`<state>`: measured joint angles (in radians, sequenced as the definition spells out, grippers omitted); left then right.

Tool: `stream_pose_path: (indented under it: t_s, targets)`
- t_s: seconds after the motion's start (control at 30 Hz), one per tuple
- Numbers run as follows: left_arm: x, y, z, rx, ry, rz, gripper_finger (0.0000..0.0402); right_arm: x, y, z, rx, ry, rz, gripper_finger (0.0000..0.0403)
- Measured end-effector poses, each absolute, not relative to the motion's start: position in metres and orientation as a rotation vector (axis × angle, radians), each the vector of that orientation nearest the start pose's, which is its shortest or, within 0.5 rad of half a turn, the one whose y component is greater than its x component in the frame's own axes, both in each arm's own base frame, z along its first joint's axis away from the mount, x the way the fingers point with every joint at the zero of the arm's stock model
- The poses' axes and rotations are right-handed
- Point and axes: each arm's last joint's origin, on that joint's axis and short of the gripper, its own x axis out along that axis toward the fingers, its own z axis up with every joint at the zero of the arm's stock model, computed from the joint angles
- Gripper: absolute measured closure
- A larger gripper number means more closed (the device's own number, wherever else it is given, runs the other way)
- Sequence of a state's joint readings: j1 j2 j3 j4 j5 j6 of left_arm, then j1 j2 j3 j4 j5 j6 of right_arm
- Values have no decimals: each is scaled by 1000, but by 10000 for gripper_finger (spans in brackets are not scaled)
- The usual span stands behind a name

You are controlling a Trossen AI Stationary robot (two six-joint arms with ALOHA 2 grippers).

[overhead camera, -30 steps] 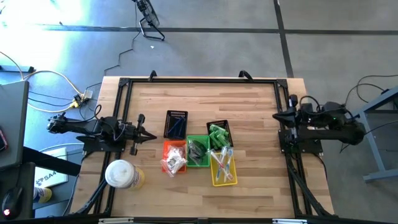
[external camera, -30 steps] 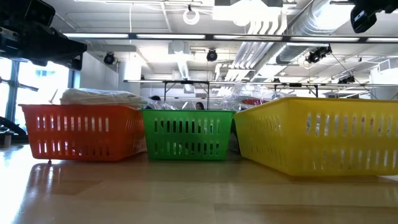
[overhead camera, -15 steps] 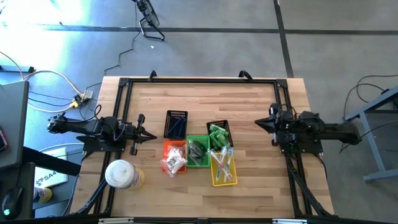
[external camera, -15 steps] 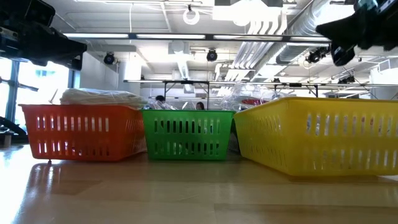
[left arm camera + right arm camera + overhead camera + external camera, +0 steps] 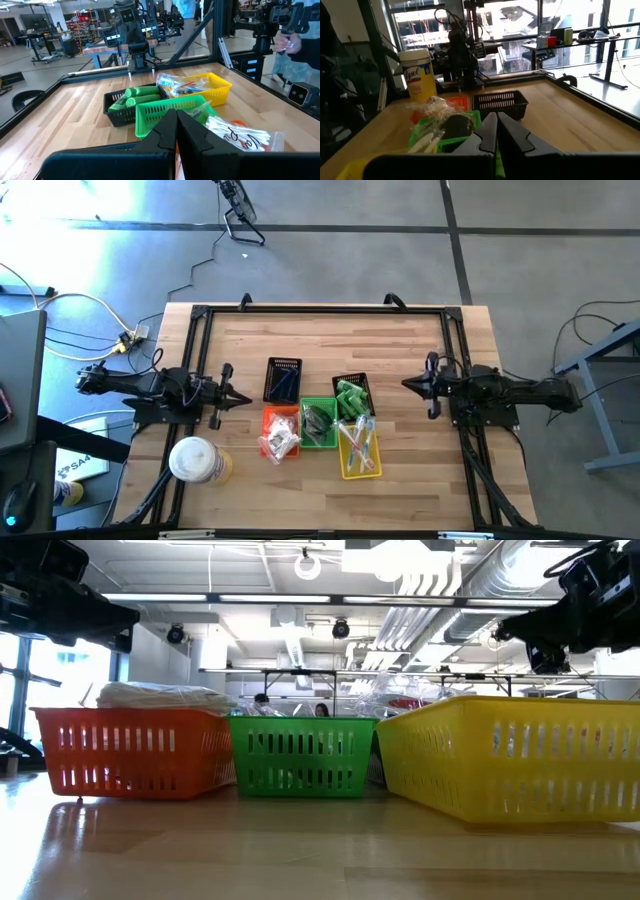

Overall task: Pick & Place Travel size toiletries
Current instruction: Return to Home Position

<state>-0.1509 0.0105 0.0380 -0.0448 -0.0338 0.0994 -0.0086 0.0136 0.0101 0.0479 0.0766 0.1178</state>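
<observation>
Two arms parked either side of the green slotted plastic basket [image 5: 320, 445]: left gripper [image 5: 243, 399] well off to its left, right gripper [image 5: 406, 383] well off to its right, each with fingers pressed together on nothing. Small green tubes [image 5: 350, 398] in the black slotted basket [image 5: 350, 377] at its upper-right corner in the high view. Clear-wrapped white pieces [image 5: 279, 440] in the orange basket [image 5: 280, 411] touching its left side; slim wrapped sticks [image 5: 358, 442] in the yellow basket [image 5: 362, 474] touching its right. Thin dark pieces [image 5: 283, 383] in a second black basket [image 5: 284, 362] beyond its upper-left corner.
</observation>
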Motion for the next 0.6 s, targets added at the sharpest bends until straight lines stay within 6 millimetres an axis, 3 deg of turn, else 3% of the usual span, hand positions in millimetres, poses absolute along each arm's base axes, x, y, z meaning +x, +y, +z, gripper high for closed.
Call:
stream_pose_path:
  t_s: [0.27,0.6]
  targets:
    - [95,-13,171,101,12,-118,398,98,-3,169,-13,-32,-96,398]
    - [95,-13,171,101,12,-118,398,98,-3,169,-23,-29,-82,398]
